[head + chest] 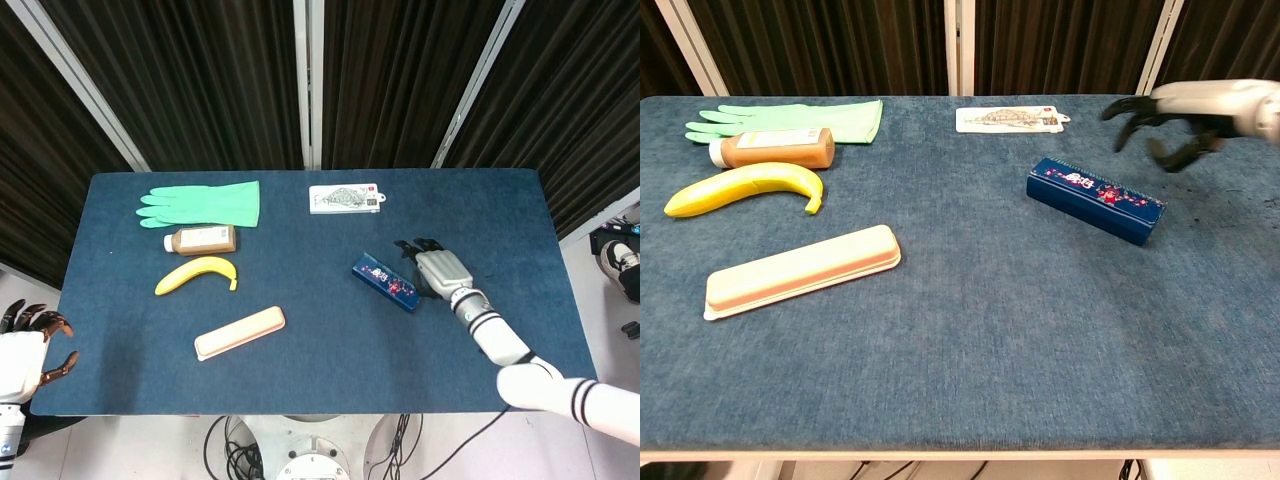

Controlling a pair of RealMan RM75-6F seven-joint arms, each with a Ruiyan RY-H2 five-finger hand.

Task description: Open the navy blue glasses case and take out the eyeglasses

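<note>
The navy blue glasses case (388, 281) (1096, 200) lies closed on the blue table, right of centre, its lid printed with a small red and white pattern. My right hand (437, 268) (1175, 110) hovers just beyond the case's right end, above the cloth, fingers spread and curved with nothing in them. My left hand (22, 352) stays off the table's front left corner, fingers apart and empty; the chest view does not show it. No eyeglasses are visible.
On the left side lie a green rubber glove (200, 203), a brown bottle (202, 240) on its side, a banana (197, 272) and a pink and cream case (239, 332). A white card (344, 198) sits at the back centre.
</note>
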